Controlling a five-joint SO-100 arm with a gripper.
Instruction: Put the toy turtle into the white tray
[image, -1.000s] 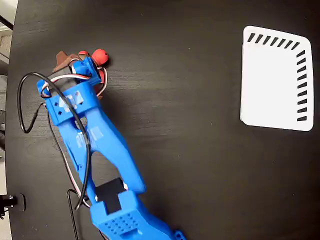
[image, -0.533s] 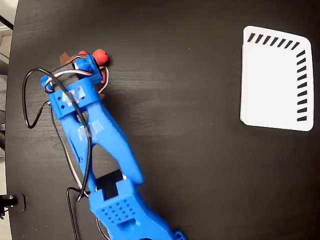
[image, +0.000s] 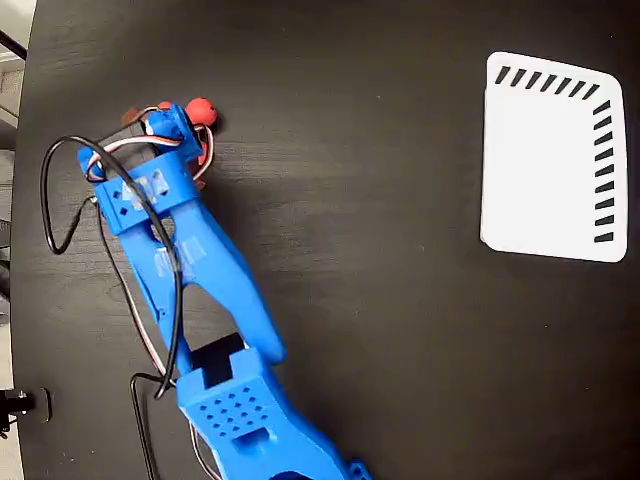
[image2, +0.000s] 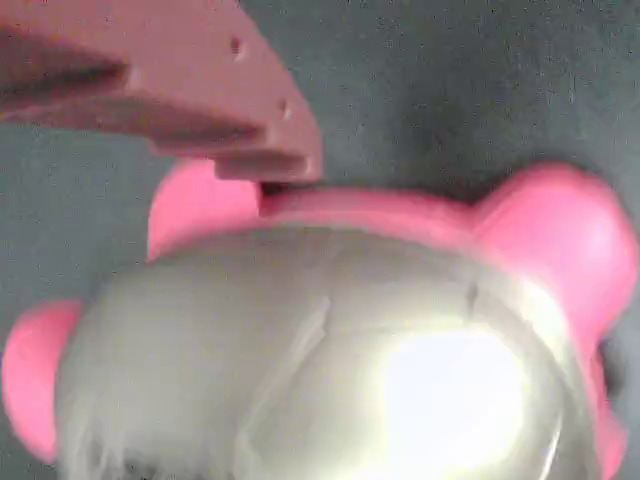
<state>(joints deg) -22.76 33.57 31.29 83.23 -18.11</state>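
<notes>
Overhead, black table (image: 380, 330), white tray (image: 545, 160)

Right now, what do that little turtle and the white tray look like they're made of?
The turtle looks like moulded plastic: its shell is glossy with a bright glare spot in the wrist view, and its pink feet are smooth and rounded. The white tray looks like moulded plastic with raised sides, matte, with open slots through which the dark table shows. The table looks like dark wood grain.
</notes>
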